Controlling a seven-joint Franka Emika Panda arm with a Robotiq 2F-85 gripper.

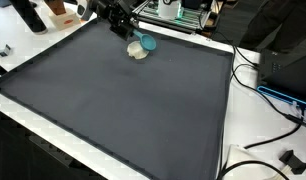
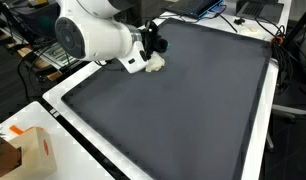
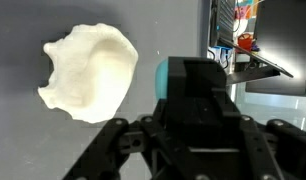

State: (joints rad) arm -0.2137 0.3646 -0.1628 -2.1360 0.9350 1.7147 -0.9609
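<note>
- Step in hand, by my judgement: I am carrying a teal scoop [image 3: 175, 78] low over the mat [image 1: 123, 110], and it has not yet been set down. The scoop is not seen resting on the mat.
- My gripper [image 3: 198, 95]: in the wrist view the fingers are drawn in towards each other at the centre, with the teal scoop showing between and beyond them. I judge them to be pinching the scoop. The contact faces themselves are hidden by the finger bodies.
- Position of the scoop: near one edge of the mat and well apart from the mat's middle. An exterior view places it at my fingertips.
- Nearest neighbour: a cream lump [image 3: 88, 72] with an irregular outline lies flat on the mat, just beside the scoop. In the wrist view a strip of bare mat separates the two, so I record them as apart.
- In an exterior view the cream lump [image 2: 153, 64] sits directly below my wrist, partly hidden by it.
- What the next move calls for, by my judgement: a short, straight descent onto bare mat that keeps clear of the lump. The fingers should spread only once the scoop bears on the mat.
- Risk noted: a sideways drift would push the scoop or a finger into the lump and shift it.
</note>
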